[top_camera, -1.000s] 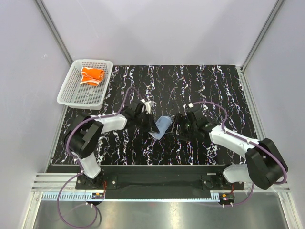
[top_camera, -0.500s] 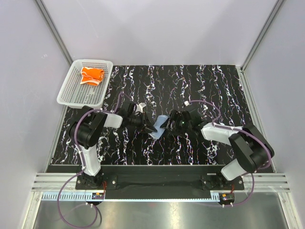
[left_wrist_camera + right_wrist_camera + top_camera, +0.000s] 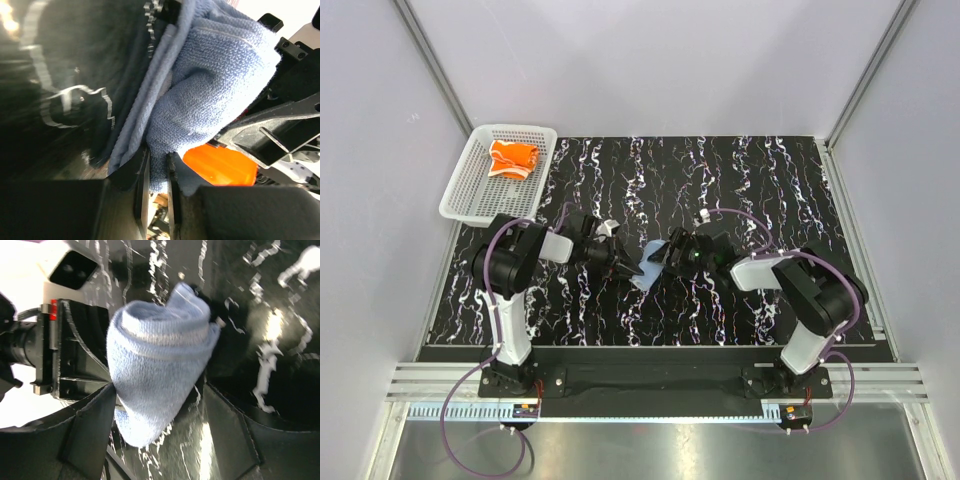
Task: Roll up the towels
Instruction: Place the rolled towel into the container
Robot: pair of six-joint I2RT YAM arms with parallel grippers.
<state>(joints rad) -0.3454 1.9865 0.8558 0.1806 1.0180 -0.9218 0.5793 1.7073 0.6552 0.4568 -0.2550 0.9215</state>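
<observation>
At tabletop point(image 3: 750, 180) centre: left end effector point(image 3: 157, 155) pinches blue towel point(image 3: 155, 360) edge; right end effector point(image 3: 159, 386) spread around loose roll, contact unclear. Risk: roll unwinds if pinch slips during squeeze.

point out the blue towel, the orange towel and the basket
blue towel point(image 3: 155, 365): right wrist view, middle of the roll
orange towel point(image 3: 513, 158): top view, its middle
basket point(image 3: 492, 198): top view, bare mesh floor
</observation>
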